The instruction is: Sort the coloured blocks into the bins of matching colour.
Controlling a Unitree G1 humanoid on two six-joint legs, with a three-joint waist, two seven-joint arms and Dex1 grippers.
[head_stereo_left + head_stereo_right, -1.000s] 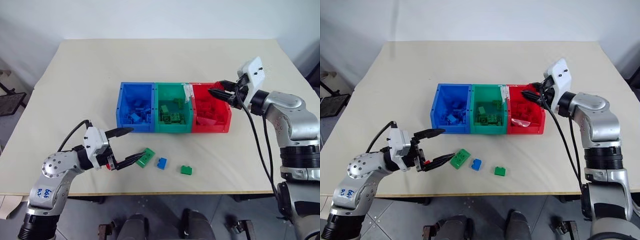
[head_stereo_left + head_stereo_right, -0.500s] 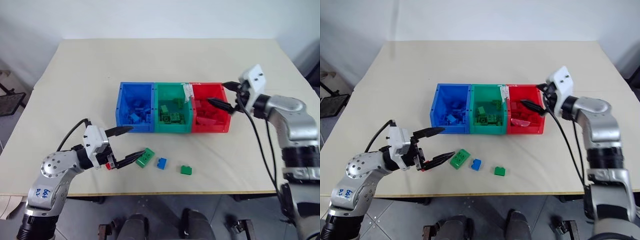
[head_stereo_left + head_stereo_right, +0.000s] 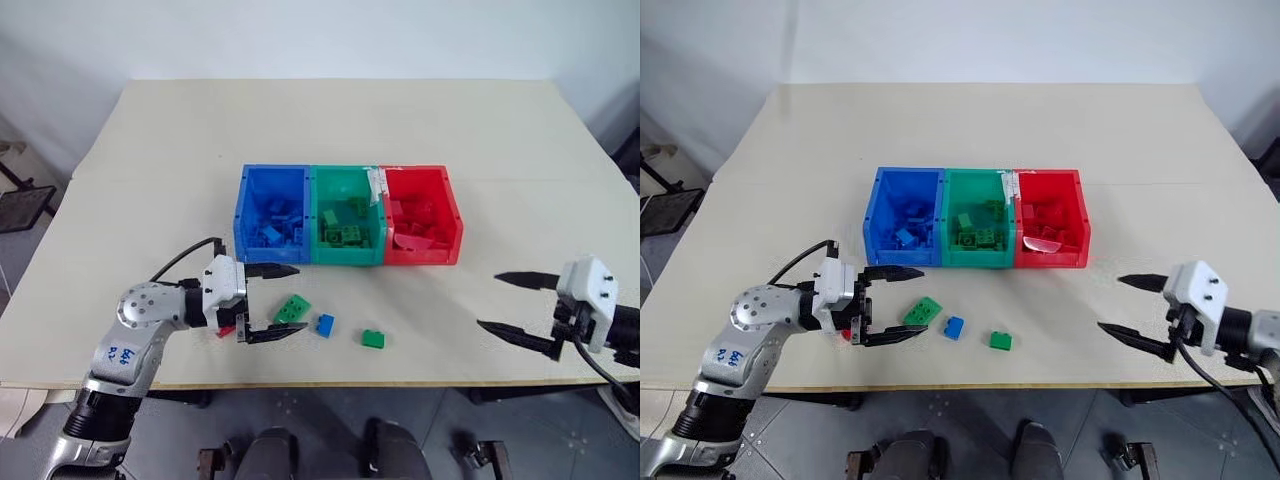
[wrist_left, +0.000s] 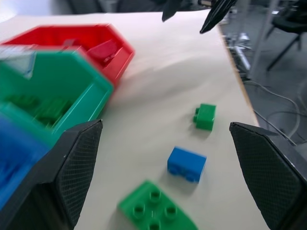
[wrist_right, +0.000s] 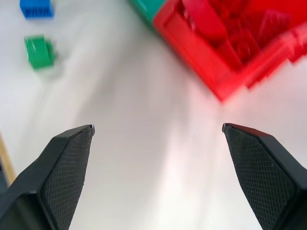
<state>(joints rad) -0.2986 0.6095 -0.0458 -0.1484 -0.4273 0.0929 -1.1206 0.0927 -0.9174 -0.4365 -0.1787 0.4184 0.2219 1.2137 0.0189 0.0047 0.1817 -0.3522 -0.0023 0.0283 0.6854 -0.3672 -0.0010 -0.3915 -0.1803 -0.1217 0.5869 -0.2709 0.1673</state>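
Left gripper (image 3: 272,303) gapes wide, empty; the long green studded plastic brick (image 3: 291,310) lies just right, nearest it.

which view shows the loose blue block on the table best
The left wrist view: the blue block sits close, between a longer green block and a small green block. Both eye views show it small, right of the open left gripper. The right wrist view catches it cut off at the frame's edge.
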